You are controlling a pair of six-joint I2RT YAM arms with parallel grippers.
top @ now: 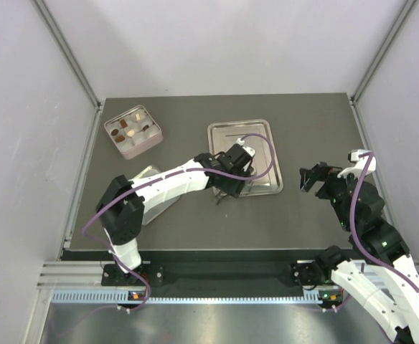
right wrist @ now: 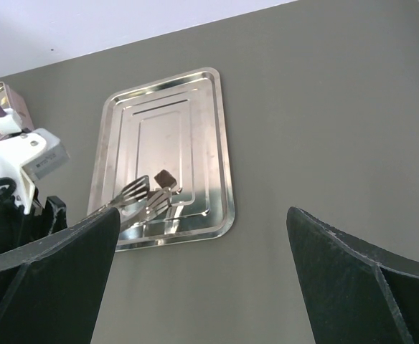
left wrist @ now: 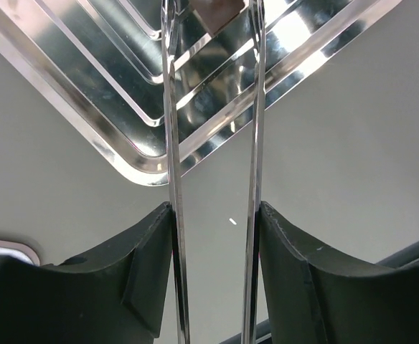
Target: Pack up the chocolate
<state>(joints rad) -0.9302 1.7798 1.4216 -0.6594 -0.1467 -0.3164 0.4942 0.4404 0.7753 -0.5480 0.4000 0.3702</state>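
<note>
Brown chocolate (right wrist: 165,178) on steel tray (right wrist: 159,122), at tips of tongs (right wrist: 141,195). Left fingers (left wrist: 123,287) clamped on tongs; right fingers (right wrist: 44,287) spread, holding nothing. Step: pick-up of piece. Next: squeeze tongs, lift clear, carry to pink tin (top: 141,147).

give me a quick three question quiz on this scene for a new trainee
1. True or false: the right pincer is shut tight.
2. What does the left pincer grip? A) metal tongs B) a spoon C) a brush
3. Fill in: the steel tray holds ___ piece of chocolate.

Key
1. False: it hangs open and empty.
2. A
3. One, a brown piece at the tips of the tongs.
</note>
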